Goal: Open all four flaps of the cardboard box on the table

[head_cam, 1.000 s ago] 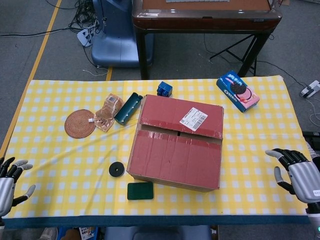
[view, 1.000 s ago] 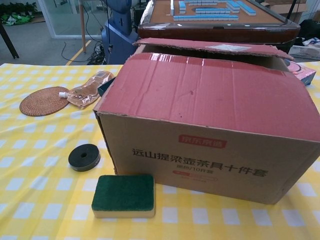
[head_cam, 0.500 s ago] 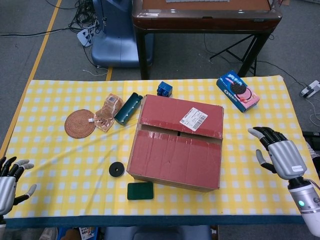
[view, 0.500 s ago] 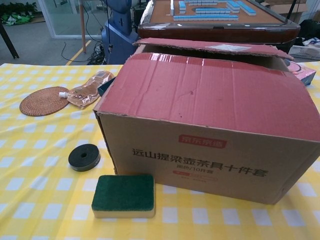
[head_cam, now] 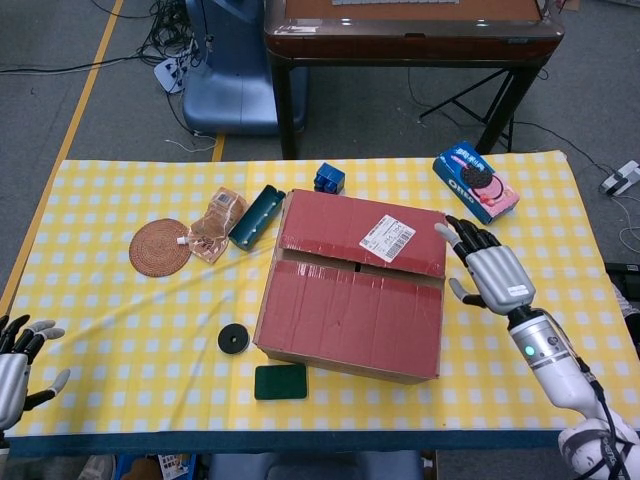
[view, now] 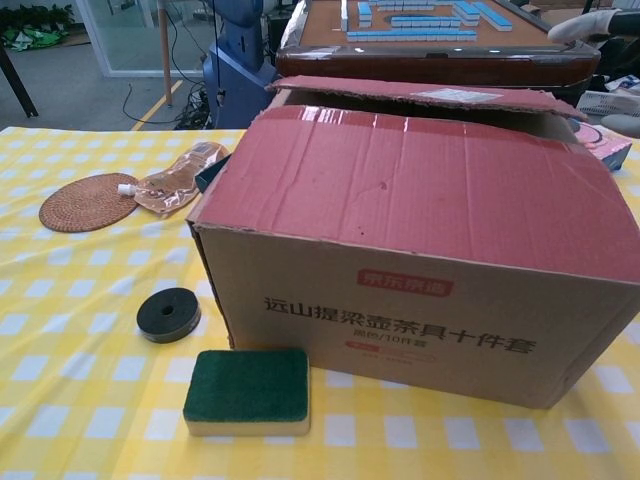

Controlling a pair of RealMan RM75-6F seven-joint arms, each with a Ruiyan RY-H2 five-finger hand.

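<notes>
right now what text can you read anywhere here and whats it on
"远山提梁壶茶具十件套": black print on the front wall of the brown cardboard box.
Red logo patch above it: "京东京造".
White shipping label on the far red flap: barcode, print too small.
Blue and pink cookie packet: brand unreadable.

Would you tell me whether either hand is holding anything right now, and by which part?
Nothing is held. The right hand hovers open beside the cardboard box; the left hand is open at the table edge.
</notes>
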